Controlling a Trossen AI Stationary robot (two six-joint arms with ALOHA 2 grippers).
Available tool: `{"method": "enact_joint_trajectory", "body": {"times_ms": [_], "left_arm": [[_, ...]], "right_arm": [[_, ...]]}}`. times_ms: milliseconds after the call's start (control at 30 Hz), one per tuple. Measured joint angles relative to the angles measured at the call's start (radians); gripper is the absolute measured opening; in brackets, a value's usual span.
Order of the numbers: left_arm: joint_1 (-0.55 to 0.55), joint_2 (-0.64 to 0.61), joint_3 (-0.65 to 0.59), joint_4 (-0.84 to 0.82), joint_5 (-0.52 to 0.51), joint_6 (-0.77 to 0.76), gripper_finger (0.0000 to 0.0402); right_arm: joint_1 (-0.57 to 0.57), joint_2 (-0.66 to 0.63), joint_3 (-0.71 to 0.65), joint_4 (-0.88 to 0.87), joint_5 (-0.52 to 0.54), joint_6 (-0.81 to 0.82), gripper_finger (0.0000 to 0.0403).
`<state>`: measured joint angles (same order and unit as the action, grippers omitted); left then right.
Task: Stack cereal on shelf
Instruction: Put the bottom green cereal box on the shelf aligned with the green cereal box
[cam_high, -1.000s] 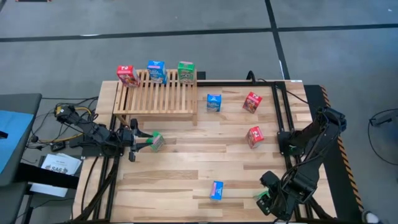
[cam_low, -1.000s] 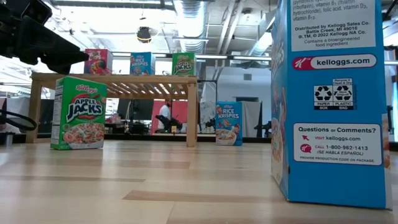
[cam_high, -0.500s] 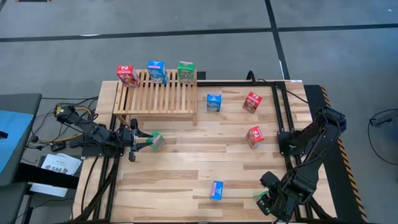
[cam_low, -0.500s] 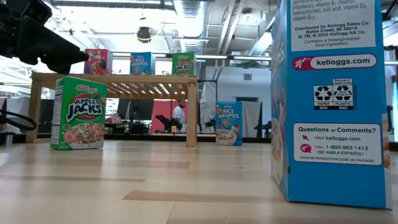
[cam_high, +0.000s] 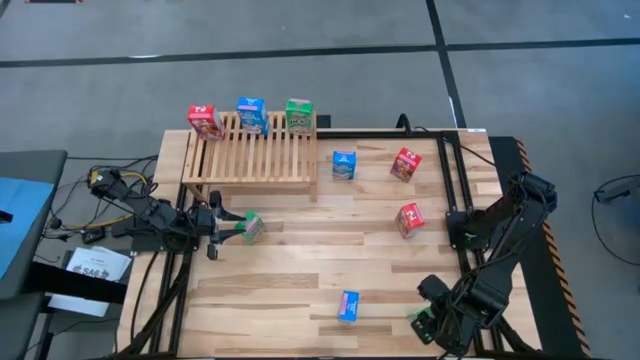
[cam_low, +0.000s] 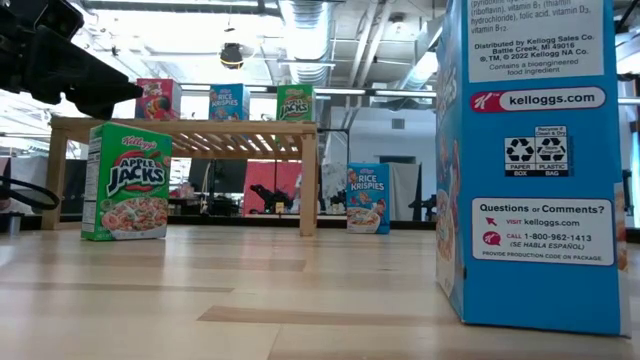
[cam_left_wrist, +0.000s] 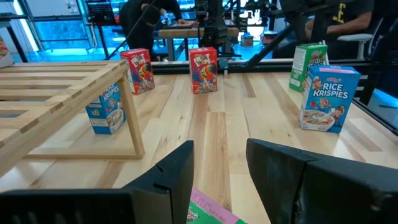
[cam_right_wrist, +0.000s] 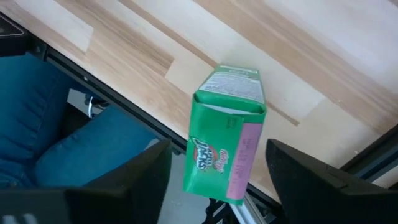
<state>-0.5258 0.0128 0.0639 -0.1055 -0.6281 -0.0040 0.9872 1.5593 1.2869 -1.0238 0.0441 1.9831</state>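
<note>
The slatted wooden shelf (cam_high: 250, 155) stands at the far left. A red (cam_high: 205, 121), a blue (cam_high: 251, 115) and a green cereal box (cam_high: 299, 115) stand along its far edge. My left gripper (cam_high: 228, 228) points level just above an upright green cereal box (cam_low: 127, 180) on the table, its fingers close together, touching nothing. At the near right corner my right gripper (cam_right_wrist: 217, 146) points down, open. Its fingers stand on either side of another green cereal box (cam_right_wrist: 227, 137), which stands by the table's edge. A gap shows beside one finger.
Loose boxes stand on the table: a blue one (cam_high: 344, 165) and a red one (cam_high: 406, 164) right of the shelf, a red one (cam_high: 410, 219) mid-right and a blue one (cam_high: 348, 305) near the front. A black frame rail (cam_high: 455, 180) runs along the right. A person's leg (cam_right_wrist: 62, 124) is beyond the near edge.
</note>
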Motion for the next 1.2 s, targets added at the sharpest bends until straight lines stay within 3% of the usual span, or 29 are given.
{"method": "enact_joint_trajectory", "body": {"times_ms": [267,433,767,1200], "left_arm": [[0.0,0.0,0.0,0.0,0.0,0.0,0.0138],[0.0,0.0,0.0,0.0,0.0,0.0,0.0138],[0.0,0.0,0.0,0.0,0.0,0.0,0.0138],[0.0,0.0,0.0,0.0,0.0,0.0,0.0138]], "right_arm": [[0.001,0.0,0.0,-0.018,-0.013,0.0,0.0382],[0.001,0.044,0.0,-0.012,-0.025,-0.002,0.0398],[0.005,0.099,0.0,0.015,-0.072,-0.017,0.0375],[0.002,0.098,0.0,0.007,-0.074,0.007,0.026]]}}
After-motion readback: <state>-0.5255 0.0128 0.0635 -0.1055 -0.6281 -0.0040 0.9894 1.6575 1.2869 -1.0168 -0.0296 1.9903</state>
